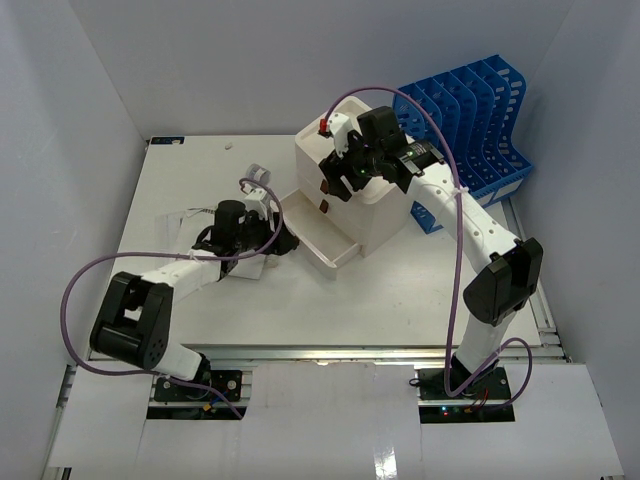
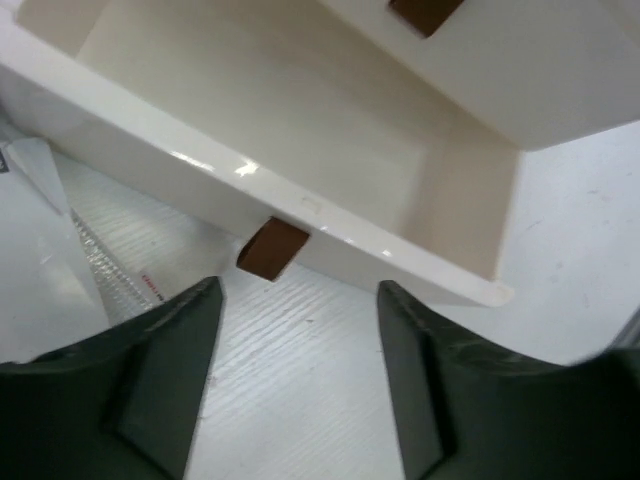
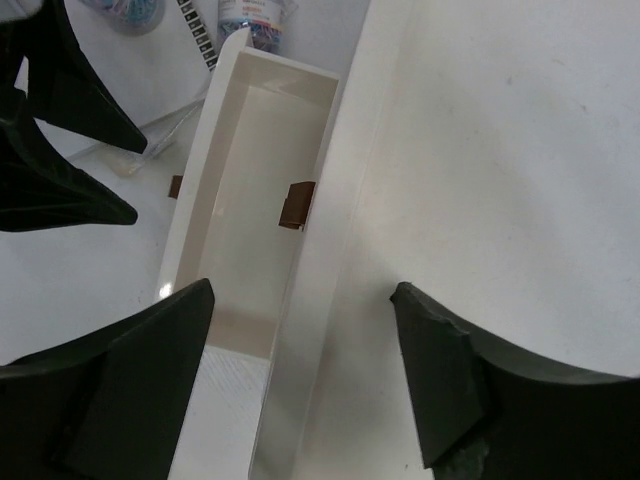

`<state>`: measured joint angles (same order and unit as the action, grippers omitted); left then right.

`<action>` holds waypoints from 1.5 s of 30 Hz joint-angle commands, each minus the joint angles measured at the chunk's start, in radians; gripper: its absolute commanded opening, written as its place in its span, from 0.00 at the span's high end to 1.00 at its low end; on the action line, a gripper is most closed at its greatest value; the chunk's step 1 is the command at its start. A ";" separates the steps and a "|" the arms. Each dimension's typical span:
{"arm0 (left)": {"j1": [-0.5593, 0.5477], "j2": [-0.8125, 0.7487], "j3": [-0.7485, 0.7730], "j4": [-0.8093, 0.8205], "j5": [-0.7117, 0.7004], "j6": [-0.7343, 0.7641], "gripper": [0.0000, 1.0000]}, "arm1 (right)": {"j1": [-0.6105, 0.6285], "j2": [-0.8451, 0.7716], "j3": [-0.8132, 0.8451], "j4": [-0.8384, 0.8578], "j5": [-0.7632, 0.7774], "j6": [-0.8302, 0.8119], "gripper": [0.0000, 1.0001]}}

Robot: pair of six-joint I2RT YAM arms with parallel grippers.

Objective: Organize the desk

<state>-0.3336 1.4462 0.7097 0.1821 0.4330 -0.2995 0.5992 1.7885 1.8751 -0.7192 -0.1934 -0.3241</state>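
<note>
The desk (image 1: 400, 290) is a wide white tabletop. A white drawer box (image 1: 375, 205) stands on it with its bottom drawer (image 1: 318, 238) pulled out and empty (image 2: 300, 130). My left gripper (image 1: 287, 240) is low over the desk just in front of that drawer's brown handle (image 2: 272, 248). Its jaws are open, and the drawer, its handle and a clear plastic bag show around the left gripper (image 2: 298, 300). My right gripper (image 1: 336, 183) hovers open above the box's top front edge. In its wrist view the right gripper (image 3: 302, 290) holds nothing and looks down into the drawer (image 3: 250, 200).
A blue slotted file rack (image 1: 468, 125) stands behind the box at the right. A clear plastic bag (image 2: 40, 250) and papers (image 1: 175, 220) lie left of the drawer. A small jar (image 1: 258, 177) stands beyond my left arm. Grey walls close in on three sides.
</note>
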 commanded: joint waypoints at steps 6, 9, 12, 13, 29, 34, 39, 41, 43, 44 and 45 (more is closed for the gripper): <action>0.028 -0.118 0.197 -0.157 -0.046 -0.076 0.04 | -0.013 -0.023 0.111 -0.123 -0.032 -0.090 0.05; 0.055 -0.098 0.238 -0.223 -0.104 -0.100 0.02 | -0.014 -0.065 0.099 -0.125 -0.047 -0.152 0.10; 0.084 -0.052 0.280 -0.285 -0.171 -0.144 0.02 | -0.015 -0.131 0.051 -0.115 -0.067 -0.226 0.10; 0.092 -0.029 0.289 -0.304 -0.193 -0.149 0.02 | -0.016 -0.157 0.037 -0.111 -0.081 -0.243 0.10; 0.122 0.375 0.697 -0.669 -0.496 -0.537 0.02 | -0.158 -0.602 -0.610 0.143 -0.306 -0.238 0.10; 0.122 0.465 0.807 -0.753 -0.554 -0.570 0.02 | -0.255 -0.658 -0.711 0.192 -0.434 -0.228 0.10; 0.122 0.568 0.929 -0.821 -0.578 -0.587 0.02 | -0.286 -0.732 -0.762 0.227 -0.507 -0.226 0.10; 0.122 0.612 0.959 -0.841 -0.579 -0.598 0.02 | -0.306 -0.761 -0.779 0.236 -0.545 -0.227 0.10; 0.121 0.633 0.970 -0.843 -0.573 -0.608 0.03 | -0.330 -0.791 -0.805 0.248 -0.580 -0.225 0.10; 0.120 0.641 0.975 -0.844 -0.570 -0.611 0.04 | -0.342 -0.805 -0.819 0.255 -0.594 -0.224 0.10; 0.120 0.650 0.979 -0.845 -0.568 -0.612 0.05 | -0.353 -0.817 -0.834 0.262 -0.607 -0.222 0.10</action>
<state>-0.2150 2.0754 1.6461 -0.6075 -0.1203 -0.8788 0.2892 1.0300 1.0844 -0.5314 -0.6866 -0.5571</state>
